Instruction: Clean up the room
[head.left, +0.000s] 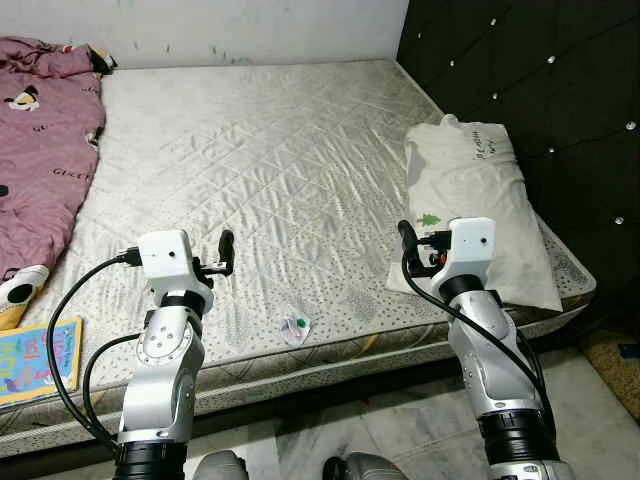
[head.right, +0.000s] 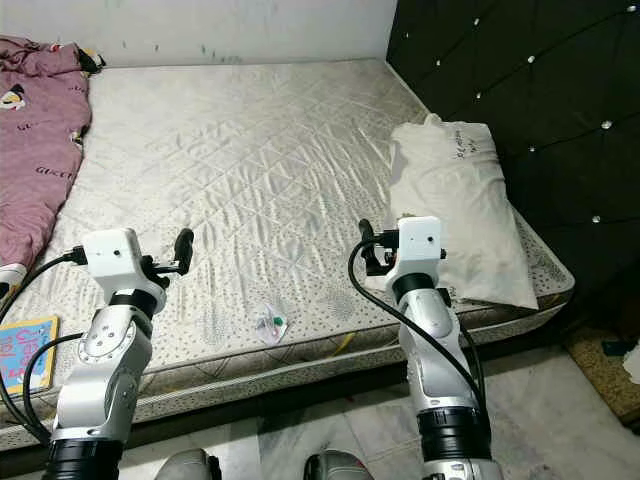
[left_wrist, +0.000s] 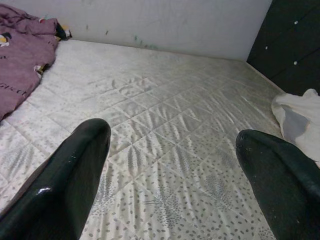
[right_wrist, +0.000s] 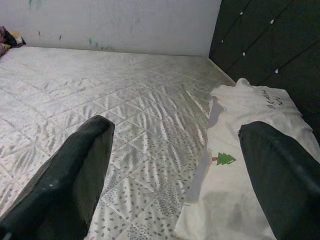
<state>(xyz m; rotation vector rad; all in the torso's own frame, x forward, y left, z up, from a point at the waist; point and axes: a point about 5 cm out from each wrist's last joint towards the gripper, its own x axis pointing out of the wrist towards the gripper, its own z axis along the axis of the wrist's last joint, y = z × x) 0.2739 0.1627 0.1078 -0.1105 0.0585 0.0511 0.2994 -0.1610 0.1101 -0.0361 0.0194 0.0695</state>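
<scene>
Both end effectors hover released over the mattress (head.left: 270, 150): left end effector (head.left: 226, 250) at 7 o'clock, right end effector (head.left: 407, 238) at 4. A small wrapper (head.left: 294, 326) lies between them; the white pillow (head.left: 470, 190) sits at 3 o'clock.

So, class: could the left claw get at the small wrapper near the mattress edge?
Probably yes. The left claw is open above the mattress, and the wrapper lies to its right, nearer the mattress edge, with nothing between.

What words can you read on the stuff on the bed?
"GUCCI" repeats in dark letters on the pink blanket.
Dark handwriting on the pillow near its far end is too small to read; the green tree printed nearer is a picture, not a word.
The colourful book has big cover letters, too blurred to read.
The small wrapper shows no readable text.
</scene>
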